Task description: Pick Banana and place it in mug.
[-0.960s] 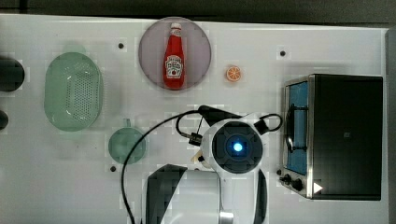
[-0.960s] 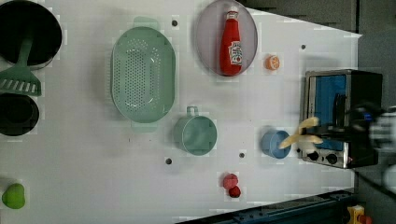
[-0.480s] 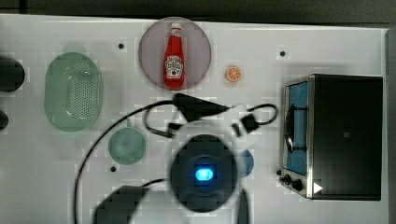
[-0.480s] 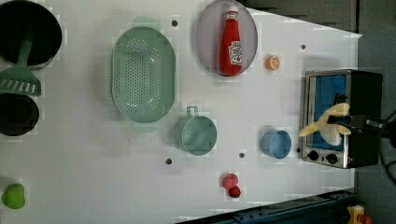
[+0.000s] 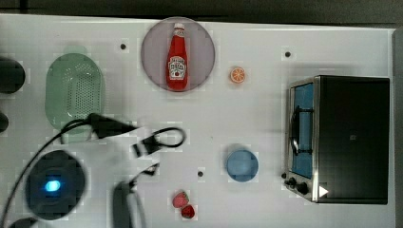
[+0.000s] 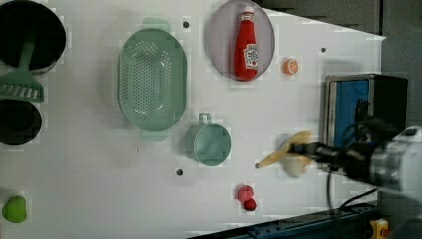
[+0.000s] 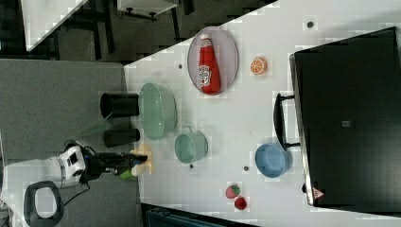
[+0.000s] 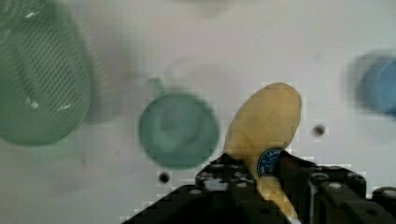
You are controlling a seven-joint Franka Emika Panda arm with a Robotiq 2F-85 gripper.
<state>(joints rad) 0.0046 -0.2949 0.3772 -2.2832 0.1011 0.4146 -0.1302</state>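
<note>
Blue-stickered Banana (image 8: 266,126) in pincer (image 8: 261,179)

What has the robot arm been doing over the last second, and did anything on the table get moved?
The arm swung toward the top view's left, carrying the Banana clamped in its gripper. A second ago it was near the toaster oven; now it is close to the mug, not yet over it. The ketchup bottle, orange slice, blue cup and green basket stayed put.
</note>
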